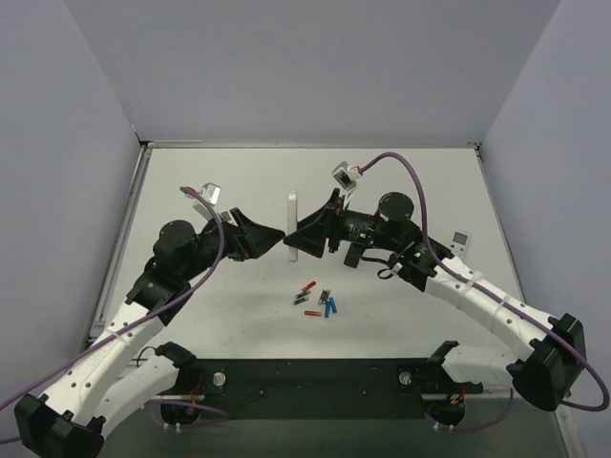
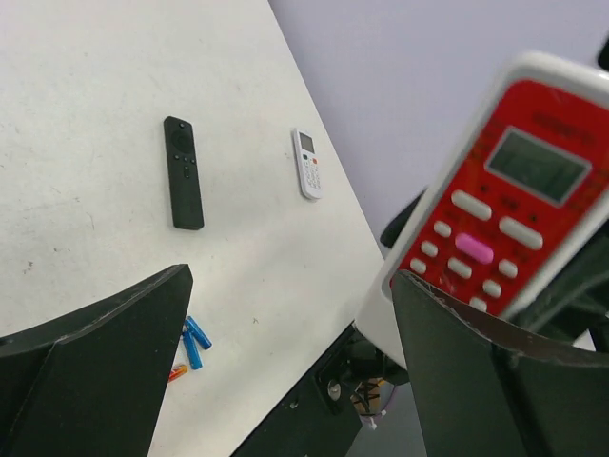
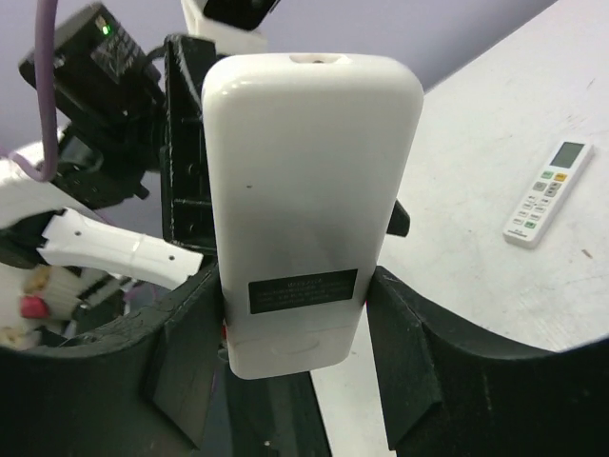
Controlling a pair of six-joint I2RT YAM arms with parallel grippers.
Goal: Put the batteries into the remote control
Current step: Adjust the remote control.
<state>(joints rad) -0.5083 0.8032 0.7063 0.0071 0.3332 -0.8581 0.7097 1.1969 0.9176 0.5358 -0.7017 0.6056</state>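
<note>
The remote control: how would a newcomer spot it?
Above the table centre, the right gripper holds the remote control aloft. Unlike the slim white remote lying near the right edge, it is short, wide and red-faced.

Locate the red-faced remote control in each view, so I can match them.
Top external: remote control edge-on at centre.
Left wrist: remote control at right, red face showing.
Right wrist: remote control at centre, white back showing.
Shared landmark: slim white remote, seen in all three.
</note>
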